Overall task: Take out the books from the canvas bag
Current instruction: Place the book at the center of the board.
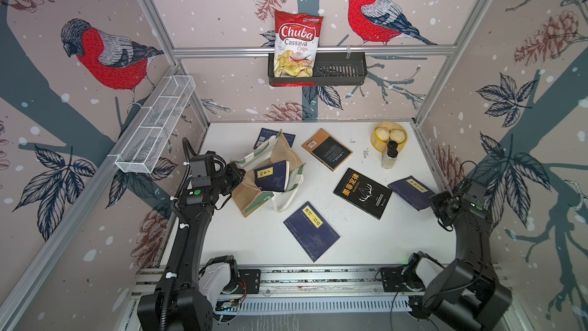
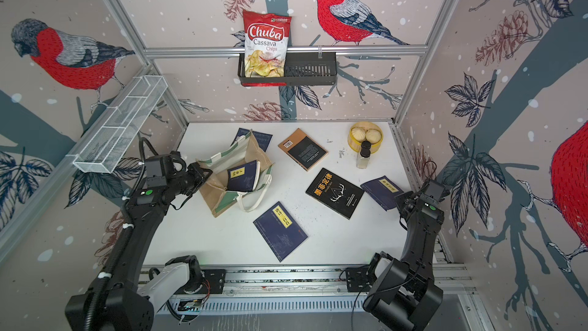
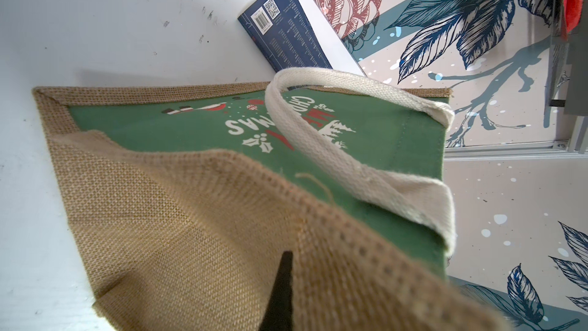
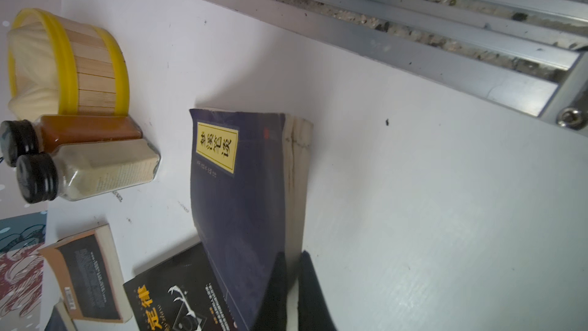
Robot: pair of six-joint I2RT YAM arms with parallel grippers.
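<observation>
Left arm reaches far along the left side, left gripper clamped on canvas bag edge. Right arm stands upright at right, right gripper pinching navy book.

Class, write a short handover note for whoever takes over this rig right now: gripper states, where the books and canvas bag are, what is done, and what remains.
Left gripper: shut on the canvas bag, pinching its jute edge.
Right gripper: shut on the right-hand navy book, near the right edge of the table.
Done: four more books lie out on the table: the black antler book, the brown-black book, the front navy book and the rear navy book behind the bag.
Left: one navy book in the bag, sticking out of the open mouth.
</observation>
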